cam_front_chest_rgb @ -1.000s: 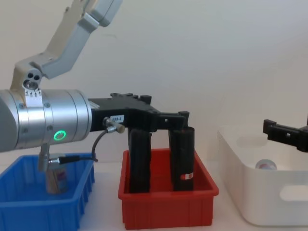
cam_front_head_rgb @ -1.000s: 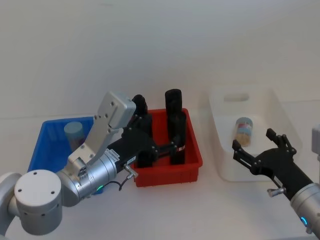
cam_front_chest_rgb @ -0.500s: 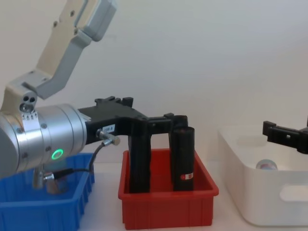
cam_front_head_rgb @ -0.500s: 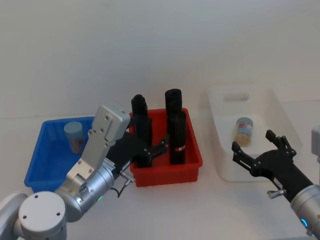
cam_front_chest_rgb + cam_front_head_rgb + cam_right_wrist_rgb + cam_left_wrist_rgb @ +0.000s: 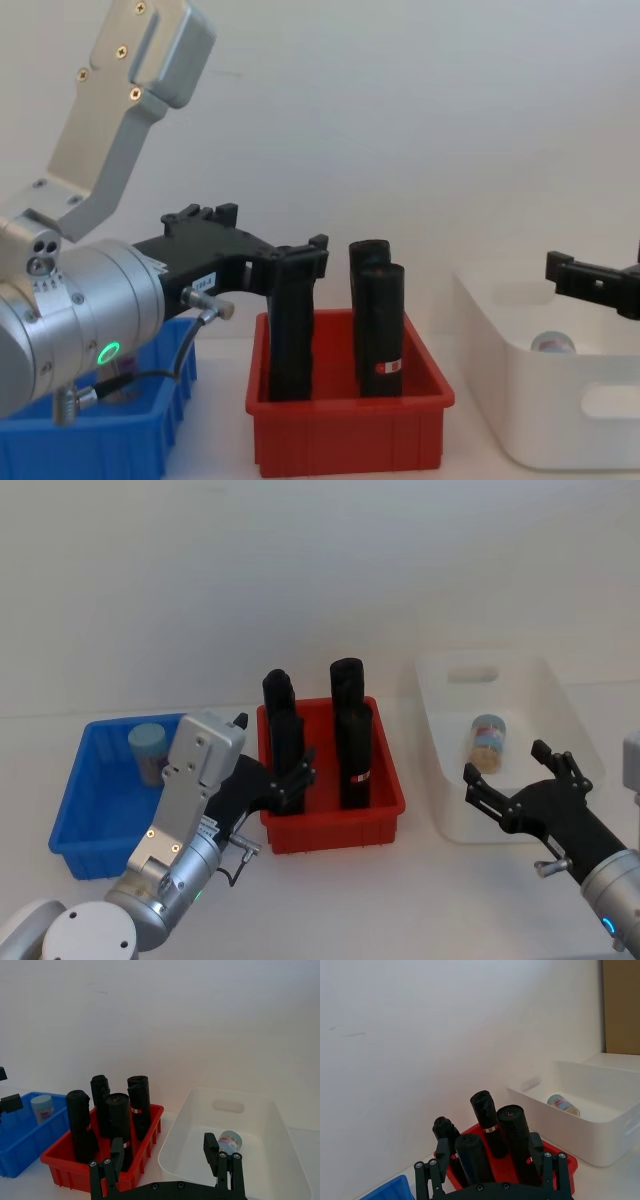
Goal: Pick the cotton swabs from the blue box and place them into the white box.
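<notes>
- The left tool [image 5: 260,235] hangs empty with its fingers spread apart, over the seam between the blue box [image 5: 70,810] and the red bin [image 5: 335,832].
- The black uprights [image 5: 347,730] stand close by it. A swing toward the blue box could clip one and tip it.
- One jar of the cotton swabs [image 5: 148,750] stands upright near the middle of the blue box's far wall. A finger coming down there could catch the rim or push the jar over.
- Another jar [image 5: 488,735] lies in the white box [image 5: 560,695].
- The right tool [image 5: 503,758] hovers at that box's near edge, fingers apart and holding nothing.
- The left arm covers the blue box's near right part in the head view, so a further jar may lie there; I cannot tell.
- In the chest view the same arm blocks the blue box's jar.
</notes>
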### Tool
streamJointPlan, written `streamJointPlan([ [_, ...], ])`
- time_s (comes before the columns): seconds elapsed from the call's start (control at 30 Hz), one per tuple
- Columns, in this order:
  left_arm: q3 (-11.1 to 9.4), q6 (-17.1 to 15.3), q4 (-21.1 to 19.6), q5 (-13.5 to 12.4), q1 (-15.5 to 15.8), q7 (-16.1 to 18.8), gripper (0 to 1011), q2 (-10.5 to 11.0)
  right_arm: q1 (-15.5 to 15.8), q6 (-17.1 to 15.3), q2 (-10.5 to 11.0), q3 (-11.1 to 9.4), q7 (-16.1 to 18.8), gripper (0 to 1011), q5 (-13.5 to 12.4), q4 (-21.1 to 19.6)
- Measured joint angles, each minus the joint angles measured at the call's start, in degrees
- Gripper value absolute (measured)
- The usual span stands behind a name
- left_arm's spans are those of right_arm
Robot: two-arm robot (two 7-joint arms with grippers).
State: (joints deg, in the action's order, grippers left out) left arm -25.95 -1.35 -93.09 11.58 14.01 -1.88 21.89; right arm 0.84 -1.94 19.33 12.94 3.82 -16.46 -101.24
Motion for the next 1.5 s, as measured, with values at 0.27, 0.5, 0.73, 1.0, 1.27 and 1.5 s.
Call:
streamJointPlan([
  [0.27,-0.11,0.58,-0.15,-0.14,-0.45,1.22,1004,0.03,0.0,0.0,0.0,0.0,0.01,1002,0.0,0.01],
  [0.5,-0.09,0.58,-0.14,-0.13,-0.43,1.27,1004,0.0,-0.01,0.0,0.0,0.0,0.03,1002,0.0,0.03],
  [0.73,-0.07,0.58,-0.1,-0.1,-0.42,1.27,1004,0.0,-0.52,-0.13,-0.15,-0.03,0.78,1002,0.2,0.57],
  [1.0,-0.07,0.55,-0.09,-0.09,-0.42,1.27,1004,0.0,-2.91,-0.5,-0.94,0.04,3.52,1002,1.37,3.38],
  [1.27,-0.07,0.55,-0.09,-0.09,-0.42,1.26,1004,0.0,-6.98,-0.27,-2.48,0.4,7.31,1002,2.87,8.69],
  [1.5,-0.08,0.55,-0.09,-0.1,-0.42,1.25,1004,0.0,-11.67,0.83,-4.44,0.96,11.31,1002,4.39,15.15],
])
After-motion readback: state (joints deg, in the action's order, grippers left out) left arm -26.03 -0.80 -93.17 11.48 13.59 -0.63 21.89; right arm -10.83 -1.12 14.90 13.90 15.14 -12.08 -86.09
